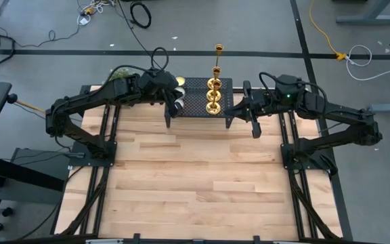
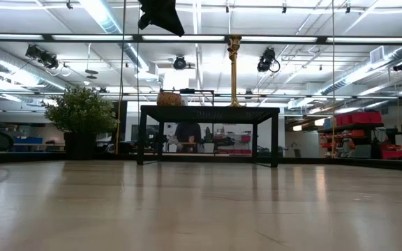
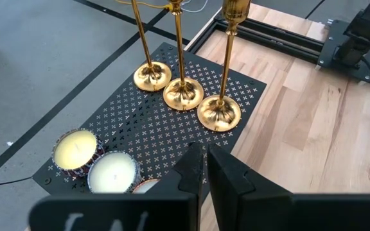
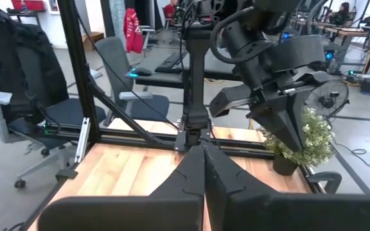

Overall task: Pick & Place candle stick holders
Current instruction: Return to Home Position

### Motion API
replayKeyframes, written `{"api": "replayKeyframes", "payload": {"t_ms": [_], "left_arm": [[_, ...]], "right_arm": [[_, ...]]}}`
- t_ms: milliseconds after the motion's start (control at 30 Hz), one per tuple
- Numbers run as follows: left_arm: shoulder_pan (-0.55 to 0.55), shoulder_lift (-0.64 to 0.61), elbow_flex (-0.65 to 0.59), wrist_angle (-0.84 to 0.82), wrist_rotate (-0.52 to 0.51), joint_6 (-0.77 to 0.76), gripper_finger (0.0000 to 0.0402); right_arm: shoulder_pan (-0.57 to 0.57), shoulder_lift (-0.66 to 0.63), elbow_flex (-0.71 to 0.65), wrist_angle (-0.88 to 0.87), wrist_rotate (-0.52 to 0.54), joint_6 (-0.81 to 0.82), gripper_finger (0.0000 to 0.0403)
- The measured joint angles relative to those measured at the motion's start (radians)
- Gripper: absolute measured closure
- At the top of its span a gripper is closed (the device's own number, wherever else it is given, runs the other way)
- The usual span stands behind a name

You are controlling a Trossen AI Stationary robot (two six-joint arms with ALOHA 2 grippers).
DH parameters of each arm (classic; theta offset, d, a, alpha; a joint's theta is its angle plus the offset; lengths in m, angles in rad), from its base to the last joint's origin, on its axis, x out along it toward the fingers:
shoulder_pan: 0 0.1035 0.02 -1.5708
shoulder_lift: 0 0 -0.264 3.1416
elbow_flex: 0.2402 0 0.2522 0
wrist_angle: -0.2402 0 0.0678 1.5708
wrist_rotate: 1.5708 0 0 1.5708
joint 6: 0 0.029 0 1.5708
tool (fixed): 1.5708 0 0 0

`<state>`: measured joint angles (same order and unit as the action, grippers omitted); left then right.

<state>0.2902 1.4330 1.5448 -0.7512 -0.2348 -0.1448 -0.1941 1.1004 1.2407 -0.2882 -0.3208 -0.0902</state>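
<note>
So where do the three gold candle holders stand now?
High view: the candle holders stand in line on the black shelf at the table's far edge, right of the candles.

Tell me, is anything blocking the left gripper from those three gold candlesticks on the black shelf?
Nothing visible. Only bare shelf lies between the left gripper and the three candlesticks standing in a row; the candles sit off to one side. The right gripper waits past the shelf's other end.

Dark left arm (image 1: 90, 102) and dark right arm (image 1: 337, 115) bent, reaching inward toward each other, left gripper (image 3: 205, 157) and right gripper (image 4: 203, 154) empty, fingers closed
</note>
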Motion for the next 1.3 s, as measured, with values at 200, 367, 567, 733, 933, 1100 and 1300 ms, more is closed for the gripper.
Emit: {"api": "replayKeyframes", "payload": {"t_ms": [200, 367, 567, 733, 933, 1100, 1300], "left_arm": [[0.000, 0.000, 0.000, 0.000, 0.000, 0.000, 0.0374], [0.000, 0.000, 0.000, 0.000, 0.000, 0.000, 0.0374], [0.000, 0.000, 0.000, 0.000, 0.000, 0.000, 0.0374], [0.000, 0.000, 0.000, 0.000, 0.000, 0.000, 0.0374], [0.000, 0.000, 0.000, 0.000, 0.000, 0.000, 0.0374], [0.000, 0.000, 0.000, 0.000, 0.000, 0.000, 0.0374], [0.000, 0.000, 0.000, 0.000, 0.000, 0.000, 0.0374]], "right_arm": [[0.010, 0.000, 0.000, -0.001, 0.049, 0.003, 0.0402], [0.010, 0.000, 0.000, -0.001, 0.051, 0.003, 0.0402], [0.010, 0.001, 0.000, -0.017, 0.051, 0.003, 0.0402], [0.010, 0.001, 0.000, -0.027, 0.051, 0.003, 0.0402], [0.010, 0.001, 0.000, -0.027, 0.051, 0.003, 0.0402], [0.010, 0.001, 0.000, -0.027, 0.051, 0.003, 0.0402], [0.010, 0.002, 0.000, -0.027, 0.051, 0.003, 0.0399]]}}
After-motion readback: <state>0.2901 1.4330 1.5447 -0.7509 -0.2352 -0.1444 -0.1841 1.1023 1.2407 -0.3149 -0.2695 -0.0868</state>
